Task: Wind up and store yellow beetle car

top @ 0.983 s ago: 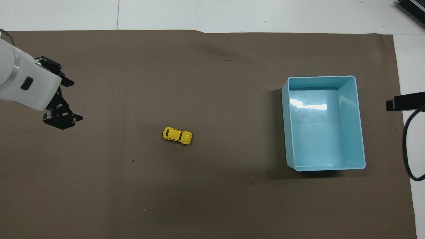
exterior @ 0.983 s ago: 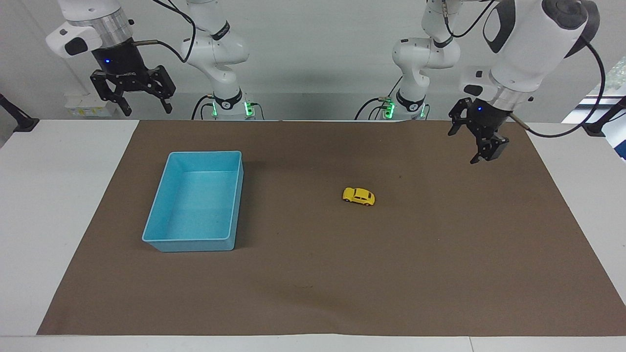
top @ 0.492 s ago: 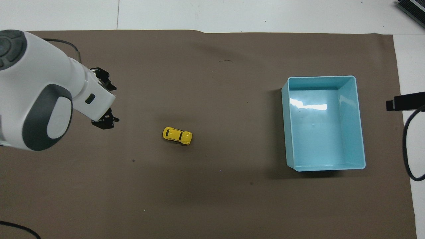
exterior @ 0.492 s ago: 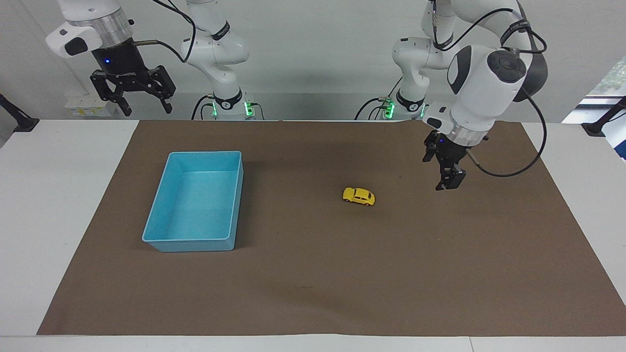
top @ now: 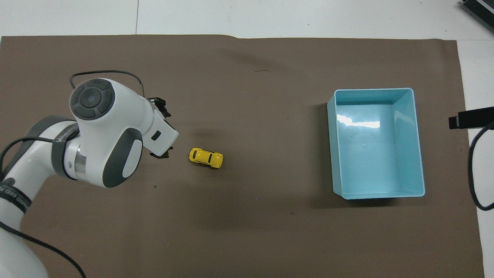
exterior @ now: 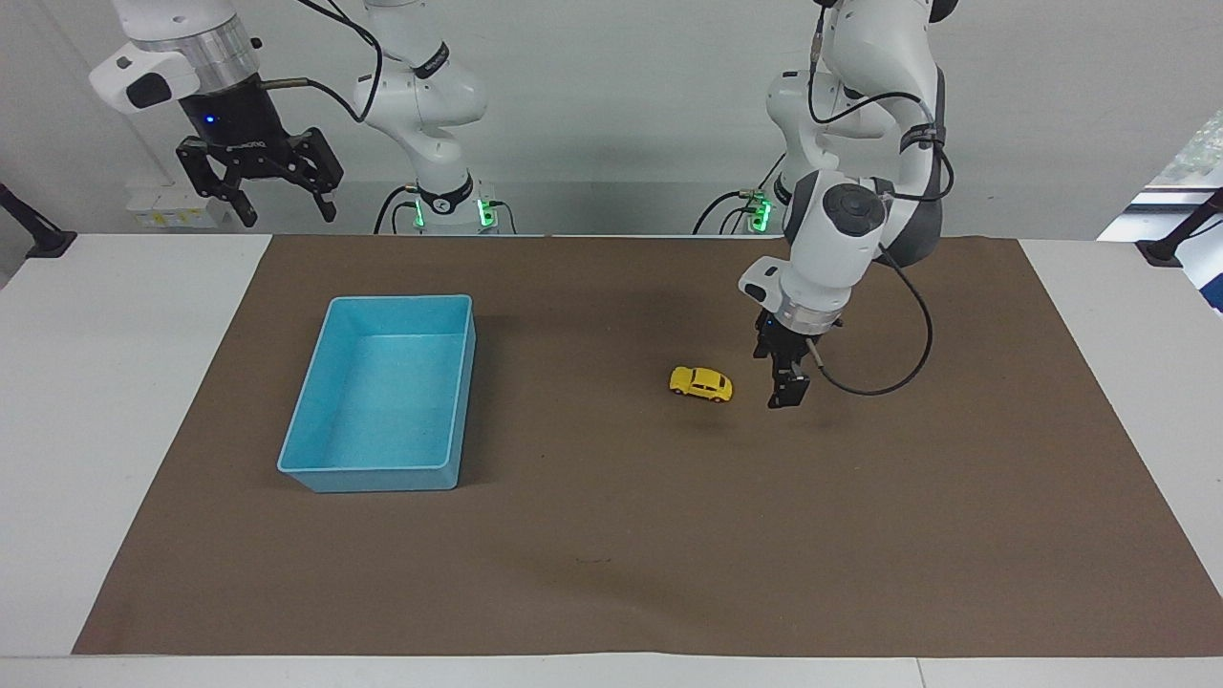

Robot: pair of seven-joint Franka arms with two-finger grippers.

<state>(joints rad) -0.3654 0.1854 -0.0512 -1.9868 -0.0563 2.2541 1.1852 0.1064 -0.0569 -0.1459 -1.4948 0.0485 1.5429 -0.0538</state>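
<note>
The yellow beetle car [exterior: 700, 383] stands on its wheels on the brown mat near the middle of the table; it also shows in the overhead view [top: 205, 157]. My left gripper [exterior: 784, 378] hangs low over the mat beside the car, toward the left arm's end of the table, a short gap away and not touching it. It is open and empty, and in the overhead view [top: 162, 129] the wrist hides most of it. My right gripper [exterior: 259, 187] waits raised and open over the table's edge near its base.
An empty light blue bin [exterior: 401, 300] sits on the mat toward the right arm's end; it also shows in the overhead view [top: 372, 90]. The brown mat [exterior: 611, 554] covers most of the white table.
My left arm has swung in from the left arm's end of the table and come down, bringing its gripper close beside the car. The car, the bin and the right arm have not moved.
</note>
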